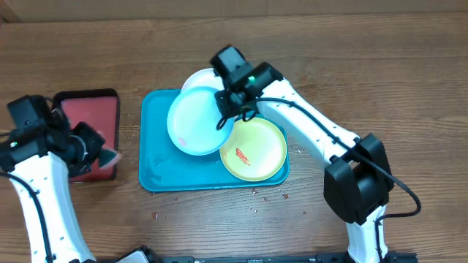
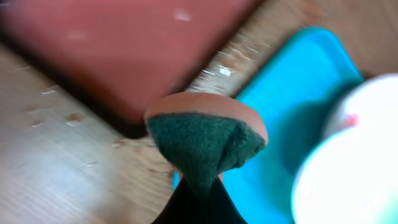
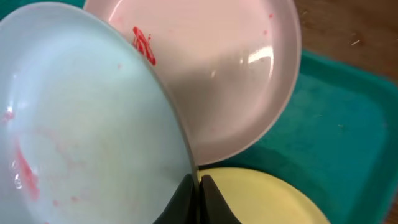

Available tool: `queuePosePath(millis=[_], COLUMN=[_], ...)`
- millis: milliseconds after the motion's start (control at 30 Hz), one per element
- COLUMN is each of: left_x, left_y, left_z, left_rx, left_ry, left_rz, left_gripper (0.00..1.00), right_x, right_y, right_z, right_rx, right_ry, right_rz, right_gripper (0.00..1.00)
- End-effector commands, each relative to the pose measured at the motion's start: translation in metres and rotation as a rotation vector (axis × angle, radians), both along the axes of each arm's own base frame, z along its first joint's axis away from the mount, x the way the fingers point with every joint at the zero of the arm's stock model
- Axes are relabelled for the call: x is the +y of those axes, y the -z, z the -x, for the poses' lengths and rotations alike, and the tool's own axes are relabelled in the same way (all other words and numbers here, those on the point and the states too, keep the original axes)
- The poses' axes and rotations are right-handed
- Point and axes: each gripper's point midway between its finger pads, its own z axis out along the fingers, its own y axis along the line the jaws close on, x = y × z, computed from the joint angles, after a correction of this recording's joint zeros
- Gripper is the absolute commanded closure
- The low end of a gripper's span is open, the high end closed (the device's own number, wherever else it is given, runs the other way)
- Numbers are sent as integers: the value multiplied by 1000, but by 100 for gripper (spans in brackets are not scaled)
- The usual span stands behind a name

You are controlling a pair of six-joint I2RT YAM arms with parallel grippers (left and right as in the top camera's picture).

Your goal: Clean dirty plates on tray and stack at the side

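In the right end effector (image 3: 198, 182), rim of pale blue plate (image 3: 87, 124)

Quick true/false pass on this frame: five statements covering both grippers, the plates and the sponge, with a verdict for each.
1. The right gripper is shut on the rim of the pale blue plate. True.
2. The left gripper holds nothing. False: it is shut on a sponge.
3. The yellow-green plate carries a red smear. True.
4. All three plates are stacked on the table beside the tray. False: the pale blue one is held up over the other two on the tray, and the white plate pokes past its far edge.
5. The sponge is wiping the pale blue plate. False: it is by the red tray, clear of the plates.
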Motion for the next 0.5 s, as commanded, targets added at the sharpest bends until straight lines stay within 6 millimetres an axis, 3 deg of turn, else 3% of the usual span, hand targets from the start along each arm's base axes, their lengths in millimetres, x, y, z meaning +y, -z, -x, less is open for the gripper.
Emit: queuePosePath(millis=[0, 200, 467], left_x=[-45, -83, -103], left_y=[-7, 13, 54], left_z=[-20, -29, -32], left_rx=[-66, 23, 160], left_ry=[246, 400, 470], left_rz=[43, -28, 20], left_gripper=[96, 96, 96], right_x=[26, 38, 50], right_y=[24, 68, 85], right_z=[35, 53, 63], right_rx=[150, 175, 117], right_ry=[-23, 28, 26], right_rz=[-168, -223, -211], right_gripper=[96, 96, 96])
